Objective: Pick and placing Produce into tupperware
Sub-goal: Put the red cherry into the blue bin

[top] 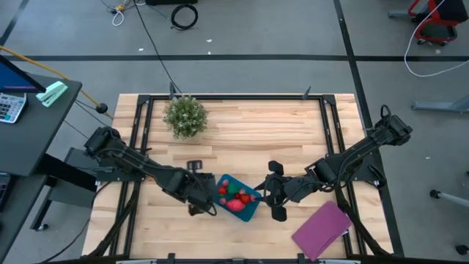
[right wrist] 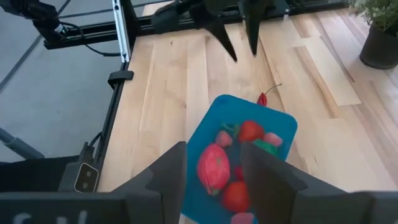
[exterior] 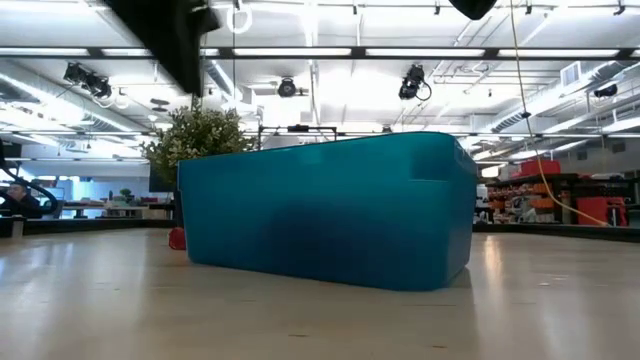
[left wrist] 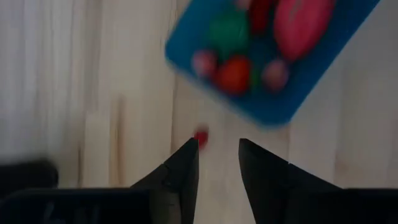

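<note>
The teal tupperware (top: 249, 209) stands on the table near the middle front. It holds several pieces of produce (right wrist: 214, 167): red ones, pink ones and a green one. One small red piece with a thin stem (right wrist: 262, 98) lies on the table beside the tupperware's left end; it also shows in the left wrist view (left wrist: 201, 137) and the low view (exterior: 177, 238). My left gripper (left wrist: 217, 155) is open and empty, its fingertips high above that piece. My right gripper (right wrist: 214, 163) is open and empty above the tupperware's right end.
A bushy potted plant (top: 185, 116) stands at the far left of the table. A flat purple rectangle (top: 322, 229) lies at the front right. Black frame rails (top: 139, 125) run along the table's sides. Bare wood lies between the plant and the tupperware.
</note>
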Controlling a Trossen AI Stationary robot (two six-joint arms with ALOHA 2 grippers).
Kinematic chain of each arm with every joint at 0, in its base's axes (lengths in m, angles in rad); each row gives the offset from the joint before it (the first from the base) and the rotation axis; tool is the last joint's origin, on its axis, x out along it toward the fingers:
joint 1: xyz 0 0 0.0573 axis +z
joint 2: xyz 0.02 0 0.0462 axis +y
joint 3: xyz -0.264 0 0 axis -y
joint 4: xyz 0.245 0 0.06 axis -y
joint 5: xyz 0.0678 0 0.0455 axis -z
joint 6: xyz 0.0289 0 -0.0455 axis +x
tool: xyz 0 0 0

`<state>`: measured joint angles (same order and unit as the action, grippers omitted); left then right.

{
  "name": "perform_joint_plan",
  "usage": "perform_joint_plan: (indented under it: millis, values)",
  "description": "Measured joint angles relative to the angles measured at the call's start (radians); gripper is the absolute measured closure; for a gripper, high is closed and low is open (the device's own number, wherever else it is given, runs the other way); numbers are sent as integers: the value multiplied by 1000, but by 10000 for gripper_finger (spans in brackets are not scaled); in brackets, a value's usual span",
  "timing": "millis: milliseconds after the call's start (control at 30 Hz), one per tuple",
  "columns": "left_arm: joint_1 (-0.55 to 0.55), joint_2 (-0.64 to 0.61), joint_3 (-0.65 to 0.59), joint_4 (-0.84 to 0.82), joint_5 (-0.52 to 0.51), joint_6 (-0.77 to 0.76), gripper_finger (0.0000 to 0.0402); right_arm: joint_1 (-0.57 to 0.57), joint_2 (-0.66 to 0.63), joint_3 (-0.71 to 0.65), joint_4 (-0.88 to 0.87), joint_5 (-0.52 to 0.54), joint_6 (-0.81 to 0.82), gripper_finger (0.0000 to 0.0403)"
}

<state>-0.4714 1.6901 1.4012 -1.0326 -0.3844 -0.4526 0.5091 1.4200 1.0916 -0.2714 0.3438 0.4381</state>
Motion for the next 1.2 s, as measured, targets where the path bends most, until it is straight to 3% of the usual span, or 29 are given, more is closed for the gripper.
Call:
perform_joint_plan:
  millis: [167, 600, 867, 1200]
  values:
    - [6, 0, -84, -103, 87, -85, 277, 0, 0, 0, -4, 0, 22, 243]
    - [75, 2, -388, 256, 83, -6, 270, -1, 0, 0, -5, 0, 23, 243]
    - [128, 2, -428, 358, 66, 5, 282, -1, 0, 0, -5, 0, 14, 243]
    - [124, 2, -428, 445, 111, 72, 269, -3, 0, 0, -5, 0, 13, 243]
